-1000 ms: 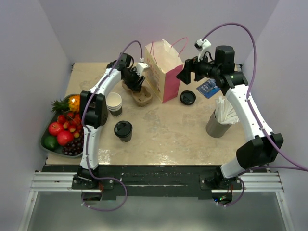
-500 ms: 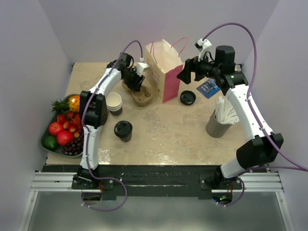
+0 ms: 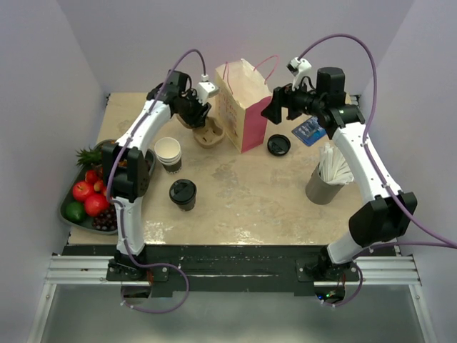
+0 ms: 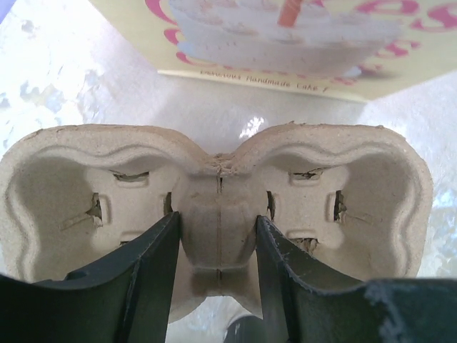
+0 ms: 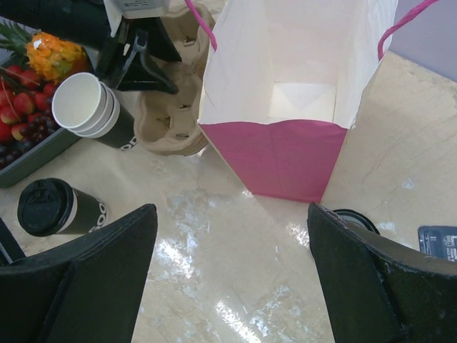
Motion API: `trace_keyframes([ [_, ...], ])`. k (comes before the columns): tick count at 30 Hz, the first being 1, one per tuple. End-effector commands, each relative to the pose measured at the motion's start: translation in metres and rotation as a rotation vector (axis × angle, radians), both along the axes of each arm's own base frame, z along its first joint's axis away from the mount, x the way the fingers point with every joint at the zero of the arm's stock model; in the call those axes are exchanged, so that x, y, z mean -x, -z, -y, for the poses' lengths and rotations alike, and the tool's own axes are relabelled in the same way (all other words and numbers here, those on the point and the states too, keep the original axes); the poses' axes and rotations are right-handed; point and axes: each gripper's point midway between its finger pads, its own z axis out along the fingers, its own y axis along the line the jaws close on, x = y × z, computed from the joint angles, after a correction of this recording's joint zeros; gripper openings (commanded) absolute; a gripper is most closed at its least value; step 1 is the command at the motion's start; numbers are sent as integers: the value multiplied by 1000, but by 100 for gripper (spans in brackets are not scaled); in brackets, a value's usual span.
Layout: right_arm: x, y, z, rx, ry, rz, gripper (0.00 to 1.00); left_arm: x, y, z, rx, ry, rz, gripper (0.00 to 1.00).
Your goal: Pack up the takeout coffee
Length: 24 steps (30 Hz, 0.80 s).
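The takeout coffee (image 3: 183, 193), a dark-banded cup with a black lid, stands on the table near the left front; it also shows in the right wrist view (image 5: 53, 207). My left gripper (image 3: 198, 114) is shut on the middle ridge of a brown cardboard cup carrier (image 4: 214, 193) (image 3: 208, 134), which is held up off the table beside the bag. The pink and white paper bag (image 3: 243, 103) stands open at the back. My right gripper (image 3: 275, 108) hangs open and empty above the table, just right of the bag (image 5: 285, 71).
Stacked lidless cups (image 3: 168, 152) stand left of the carrier. A loose black lid (image 3: 278, 145) lies right of the bag. A fruit tray (image 3: 71, 179) is at the left edge. A cup of straws (image 3: 328, 175) and a blue packet (image 3: 309, 131) are at the right.
My left arm has swung its elbow out to the left and lifted the carrier up off the table. The right arm has hardly moved.
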Motion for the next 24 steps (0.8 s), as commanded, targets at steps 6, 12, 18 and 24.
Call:
trace_keyframes([
  [6,-3,-23,-2,-37,1,50,89,-15,-16,-7,107,-78,31,25],
  [12,-3,-22,-3,-45,-1,46,89,-16,-6,-29,122,-131,-15,25],
  [18,-4,-19,-3,-42,1,41,89,-18,8,-34,29,-128,24,22],
  [24,-9,-19,-5,-52,1,37,89,-27,-11,-33,-22,-166,78,20],
])
